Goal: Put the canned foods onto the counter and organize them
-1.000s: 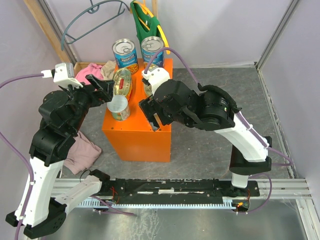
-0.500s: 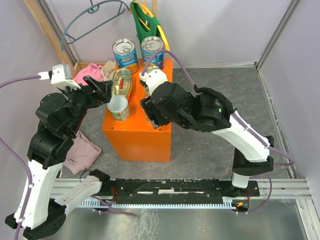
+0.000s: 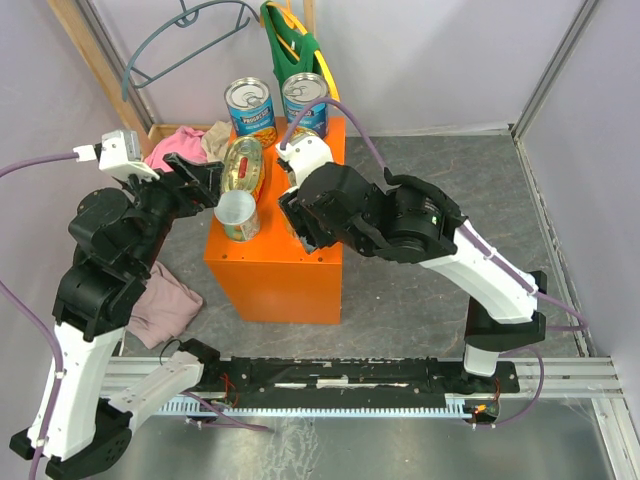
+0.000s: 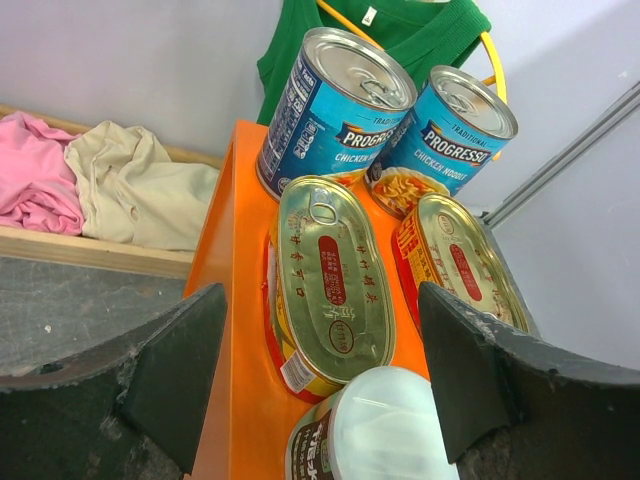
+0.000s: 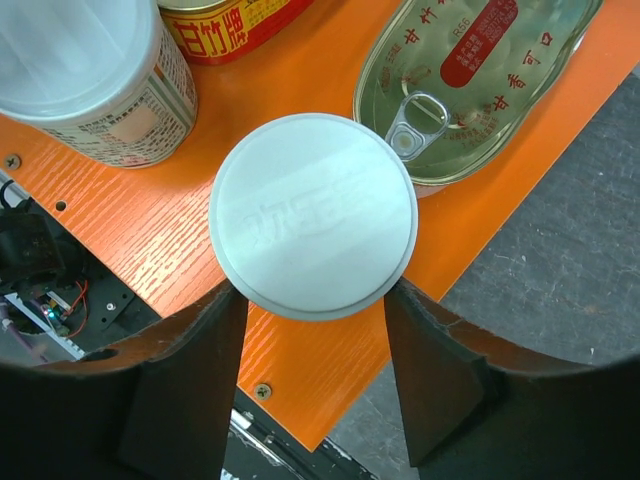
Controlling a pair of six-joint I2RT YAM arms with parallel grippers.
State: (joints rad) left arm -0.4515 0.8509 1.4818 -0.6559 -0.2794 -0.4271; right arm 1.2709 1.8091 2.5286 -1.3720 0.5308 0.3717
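Observation:
The counter is the orange box (image 3: 270, 270). Two tall blue-labelled cans (image 4: 335, 110) (image 4: 450, 135) stand at its back. In front of them lie two flat oval tins (image 4: 330, 280) (image 4: 460, 265). One white-lidded can (image 3: 236, 214) stands at the front left, and also shows in the left wrist view (image 4: 385, 430). My left gripper (image 4: 320, 390) is open and empty, hovering just left of that can. My right gripper (image 5: 315, 300) reaches down over the box's front right. Its fingers are closed against the sides of the second white-lidded can (image 5: 312, 228), which is upright on or just above the box top.
A wooden tray of pink and beige clothes (image 3: 182, 140) sits left of the box at the back. A green garment on a hanger (image 3: 290, 45) hangs behind the cans. A pink cloth (image 3: 165, 305) lies on the floor left of the box. A rail (image 3: 340, 375) runs along the near edge.
My right arm has shifted slightly left and back over the box with its can. My left gripper has stayed almost still beside the first white-lidded can.

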